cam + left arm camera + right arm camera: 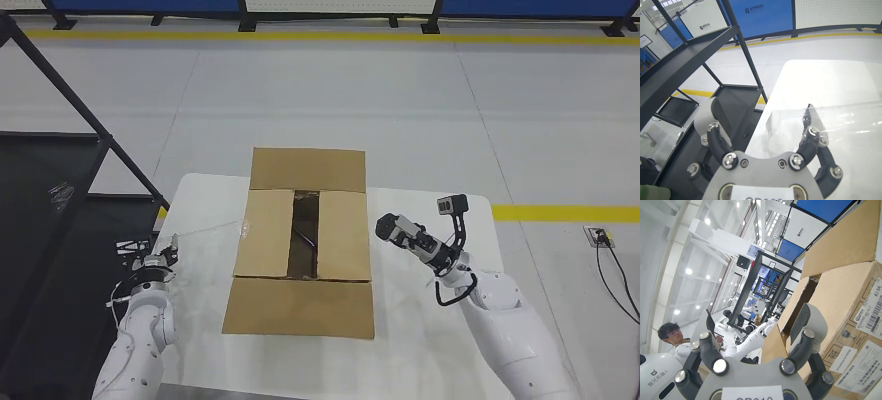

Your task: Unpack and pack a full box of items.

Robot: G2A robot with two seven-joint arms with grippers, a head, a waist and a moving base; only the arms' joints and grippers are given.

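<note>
Cardboard box [300, 240] at the table [210, 210] centre, flaps parted; right gripper [388, 228] [757, 313] beside its right side, spread wide, empty. Left gripper [150, 258] [762, 109] at the table's left edge, likewise open, clamping nothing.

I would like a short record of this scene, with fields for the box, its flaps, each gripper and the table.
box: cardboard box, in the middle of the white table
flaps: side flaps folded in, dark gap between them; near flap and far flap spread outward
left: left gripper open, at the table's left edge, a clear strip, perhaps tape, by one finger
right: right gripper open, beside the box's right side, holding nothing
</note>
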